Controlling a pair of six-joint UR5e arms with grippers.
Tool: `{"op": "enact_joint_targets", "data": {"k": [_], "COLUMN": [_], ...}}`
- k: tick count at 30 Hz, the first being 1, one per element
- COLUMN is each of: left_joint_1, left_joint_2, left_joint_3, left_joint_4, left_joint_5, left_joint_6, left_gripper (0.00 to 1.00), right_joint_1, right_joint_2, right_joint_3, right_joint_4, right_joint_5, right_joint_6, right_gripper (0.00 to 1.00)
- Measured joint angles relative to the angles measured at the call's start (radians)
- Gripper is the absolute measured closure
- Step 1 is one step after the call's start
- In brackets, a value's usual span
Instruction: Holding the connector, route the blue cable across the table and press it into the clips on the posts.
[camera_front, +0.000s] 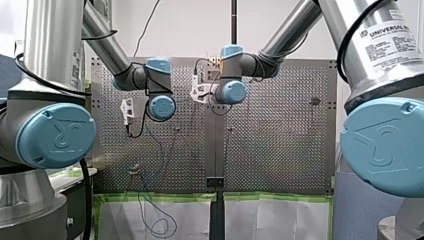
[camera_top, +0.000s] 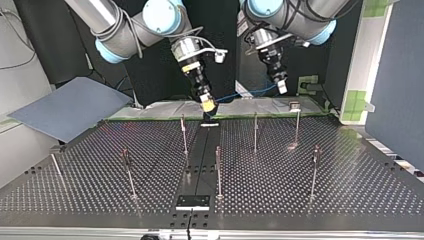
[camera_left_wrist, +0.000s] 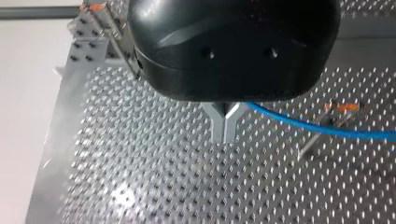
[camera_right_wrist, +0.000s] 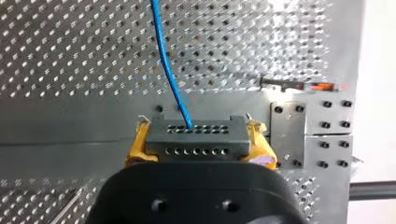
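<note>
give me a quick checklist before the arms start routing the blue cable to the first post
1. Grip on the connector by my right gripper: ok, it sits between the yellow pads.
2. Seat of the blue cable in the connector: ok, it enters a top-row hole.
3. Hold of my left gripper on the cable: ok, it is shut and the cable runs out beside it.
4. Cable in a clip: not ok, it hangs between the grippers, short of the nearest post.
5. Trailing slack free of snags: cannot tell.
</note>
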Motion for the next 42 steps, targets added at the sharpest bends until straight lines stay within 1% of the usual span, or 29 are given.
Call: {"op": "enact_joint_targets", "data": {"k": [3,6,8,13,17,20,24,29,34,39,42], "left_joint_1": [0.014,0.028,0.037,0.058,0.07,0.081,0.098,0.124,0.174,0.223,0.247], "left_joint_2": [0.028,0.055,0.071,0.116,0.142,0.146,0.136,0.126,0.125,0.127,0.127], "left_joint_3": [0.001,0.005,0.009,0.017,0.019,0.022,0.037,0.069,0.101,0.123,0.139], "left_joint_4": [-0.028,-0.055,-0.071,-0.116,-0.147,-0.156,-0.169,-0.19,-0.217,-0.232,-0.24], "left_joint_5": [-0.025,-0.026,-0.017,0.023,0.059,0.084,0.12,0.142,0.165,0.205,0.216], "left_joint_6": [-0.004,-0.011,-0.014,-0.019,-0.023,-0.024,-0.022,-0.02,-0.018,-0.019,-0.023], "left_gripper": [1.0,1.0,1.0,1.0,1.0,1.0,1.0,1.0,1.0,1.0,1.0], "right_joint_1": [0.001,0.005,0.009,0.016,0.021,0.025,0.028,0.034,0.037,0.038,0.038], "right_joint_2": [0.013,0.036,0.053,0.091,0.101,0.106,0.11,0.112,0.113,0.121,0.129], "right_joint_3": [-0.027,-0.054,-0.071,-0.114,-0.144,-0.167,-0.198,-0.243,-0.292,-0.328,-0.351], "right_joint_4": [0.027,0.054,0.072,0.114,0.145,0.168,0.199,0.243,0.29,0.316,0.327], "right_joint_5": [-0.009,-0.019,-0.025,-0.032,-0.034,-0.036,-0.04,-0.044,-0.046,-0.057,-0.064], "right_joint_6": [0.007,0.006,0.006,0.01,0.018,0.025,0.031,0.038,0.042,0.048,0.054], "right_gripper": [1.0,1.0,1.0,1.0,1.0,1.0,1.0,1.0,1.0,1.0,1.0]}}
